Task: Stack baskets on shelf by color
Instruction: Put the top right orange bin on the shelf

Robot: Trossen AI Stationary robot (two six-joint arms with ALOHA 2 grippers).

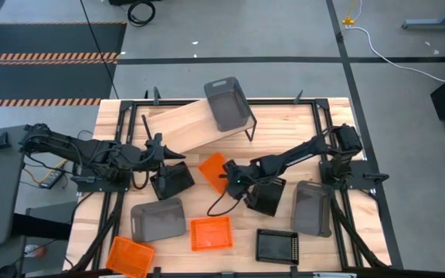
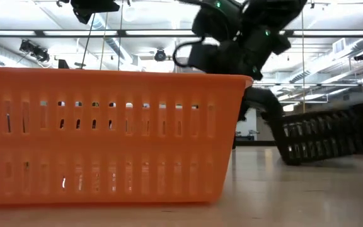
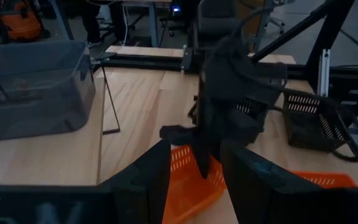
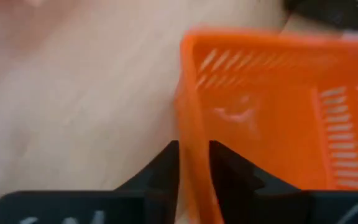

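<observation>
The shelf (image 1: 188,127) stands slanted at the table's far middle, and a dark-grey bin (image 1: 227,103) rests on its right end. My right gripper (image 1: 226,178) is shut on an orange basket (image 1: 213,171) at the table's middle. My left gripper (image 1: 181,157) is open just left of that basket, above a black basket (image 1: 172,180). In the left wrist view, its fingers (image 3: 159,180) frame the orange basket (image 3: 188,177) and the right gripper (image 3: 202,163). My right gripper (image 4: 194,165) pinches the orange basket's side wall (image 4: 188,124) near a corner, one finger inside the basket and one outside. It comes slanting down from the table's right. The basket sits tilted in the hold; whether its low edge touches the table I cannot tell.
On the near half of the table lie a dark-grey bin (image 1: 158,218), two orange baskets (image 1: 210,232) (image 1: 130,256), two black baskets (image 1: 276,246) (image 1: 265,198) and another dark-grey bin (image 1: 313,207). The near orange basket (image 2: 106,139) fills much of the low view.
</observation>
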